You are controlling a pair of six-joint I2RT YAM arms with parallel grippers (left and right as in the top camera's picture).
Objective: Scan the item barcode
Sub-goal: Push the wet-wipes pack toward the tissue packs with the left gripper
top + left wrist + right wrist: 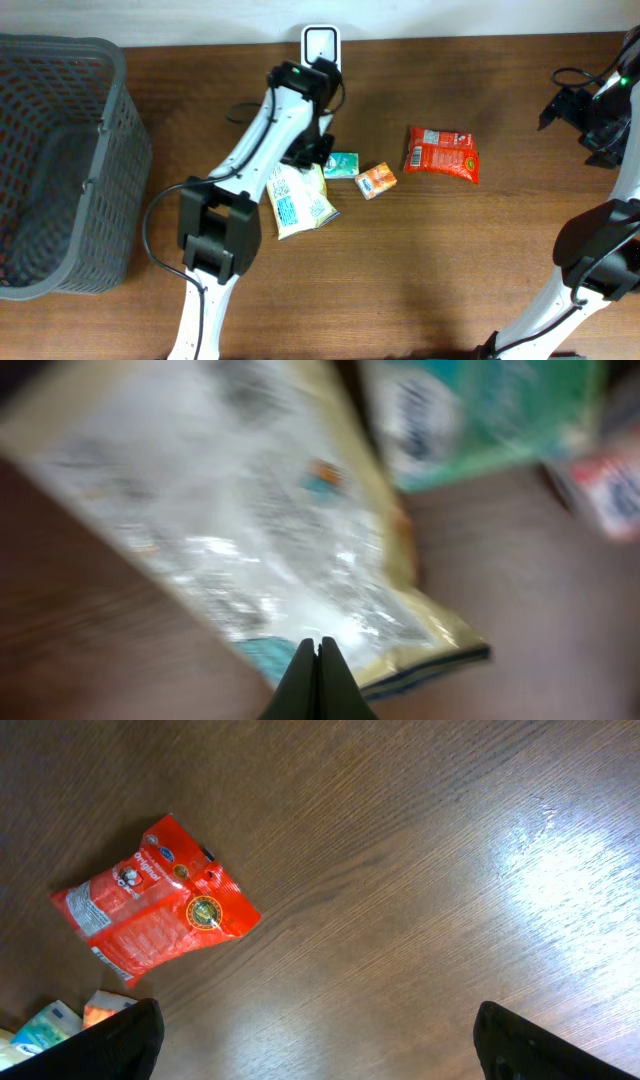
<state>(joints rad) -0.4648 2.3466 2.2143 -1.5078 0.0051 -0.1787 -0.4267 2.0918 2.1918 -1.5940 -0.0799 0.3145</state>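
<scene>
From overhead, the left gripper (312, 152) hangs over the top end of a yellow pouch (298, 198) lying flat near the middle of the wooden table (450, 270), with a teal box (341, 165) just beside it, an orange box (376, 180) next along and a red pouch (441, 153) further right. A white scanner (322, 44) stands at the far edge, a grey basket (60, 160) sits at the left, and the right gripper (562, 106) is well apart at the right edge. The left wrist view, blurred, shows the left gripper (320, 672) clenched with its fingers pressed together and nothing between them, over the yellow pouch (250, 520); contact cannot be told. The teal box (480, 420) lies beyond. In the right wrist view, the right gripper (318, 1020) is spread wide and empty above bare table (450, 870), the red pouch (155, 905) to its left.
</scene>
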